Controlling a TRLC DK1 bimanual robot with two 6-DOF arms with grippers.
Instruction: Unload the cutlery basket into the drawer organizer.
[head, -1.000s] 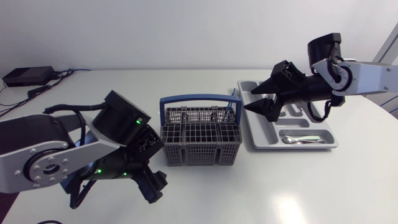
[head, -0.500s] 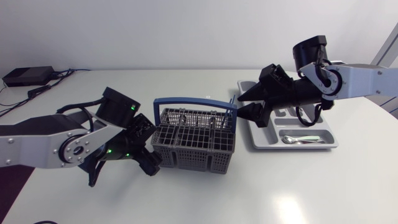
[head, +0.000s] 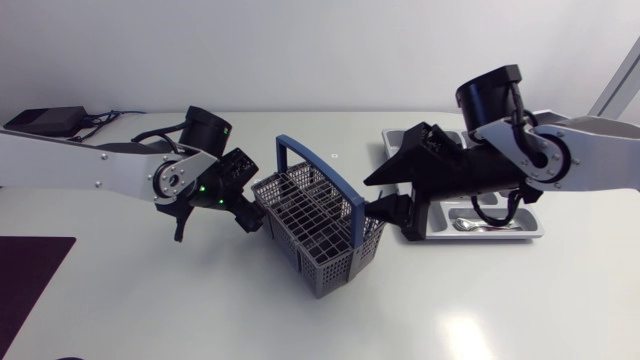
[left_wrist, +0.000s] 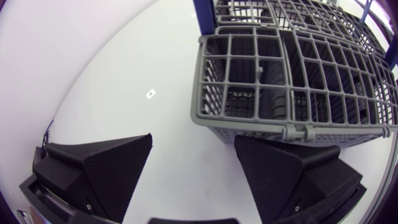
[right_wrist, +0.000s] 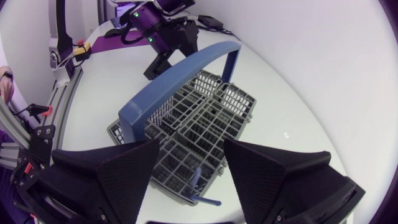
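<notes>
Nearest, basket (head: 318, 228) sits mid-table, turned diagonal, blue handle (right_wrist: 180, 65) upright. L gripper (head: 247, 212) spread wide at its left corner, holding nothing. R gripper (head: 368, 196) likewise agape, just beside basket's right side. Behind R arm (head: 560, 160), organizer (head: 412, 228) w/ a spoon (head: 470, 225).

From above, the fixed head camera looks down on the white table (head: 480, 300), both arms and the cutlery basket (head: 315, 225) at mid-frame. The left wrist camera, low behind the left gripper (left_wrist: 193, 138), looks down on the basket's gridded top at close range; the right wrist camera looks over the right gripper (right_wrist: 191, 143) into the same basket, with the left arm (right_wrist: 165, 25) beyond.
</notes>
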